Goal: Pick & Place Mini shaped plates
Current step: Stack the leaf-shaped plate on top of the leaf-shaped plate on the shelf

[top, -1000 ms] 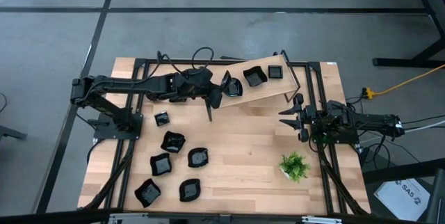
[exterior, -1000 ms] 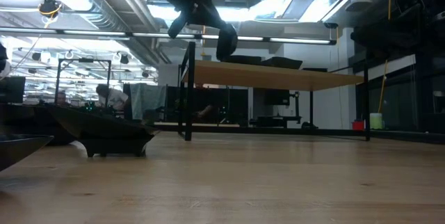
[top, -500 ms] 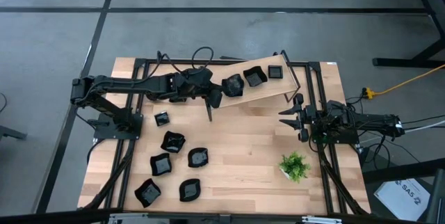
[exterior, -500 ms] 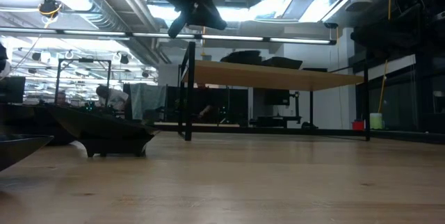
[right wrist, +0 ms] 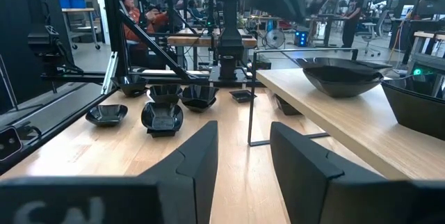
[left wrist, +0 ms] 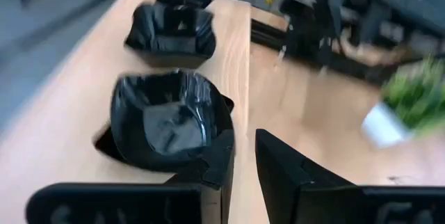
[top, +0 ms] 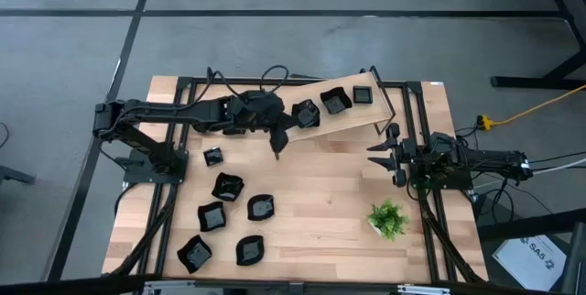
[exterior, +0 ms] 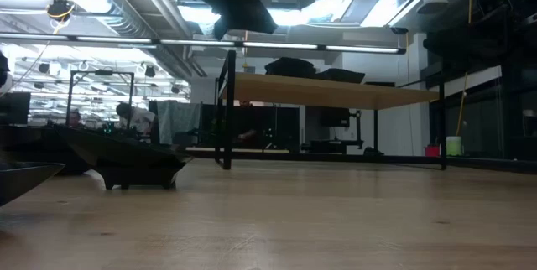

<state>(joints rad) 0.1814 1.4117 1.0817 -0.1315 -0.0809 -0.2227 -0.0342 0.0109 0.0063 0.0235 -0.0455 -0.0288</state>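
Note:
A wavy-edged glossy black mini plate [top: 305,114] [left wrist: 167,116] [exterior: 289,66] rests bottom-down on another black plate at the left end of a raised wooden shelf [top: 352,121], with two more black plates [top: 335,102] [top: 363,95] farther along the board. My left gripper [top: 277,137] [left wrist: 243,154] hovers just off the shelf's near-left edge, beside that plate, its fingers open by a narrow gap and holding nothing. Several other black plates [top: 227,186] lie on the table's near-left part. My right gripper [top: 380,153] [right wrist: 243,147] waits open at the table's right side.
The shelf stands on thin black metal legs [exterior: 225,111] over the table's far part. A small green potted plant [top: 388,219] stands near the right arm. Bare wood lies in the table's middle. People sit at desks in the room beyond.
My left gripper carried the wavy-edged plate, hanging on edge from its fingers, above the shelf's left end. The plate now lies on another plate on the shelf. The gripper has let go and drawn back slightly, off the shelf edge.

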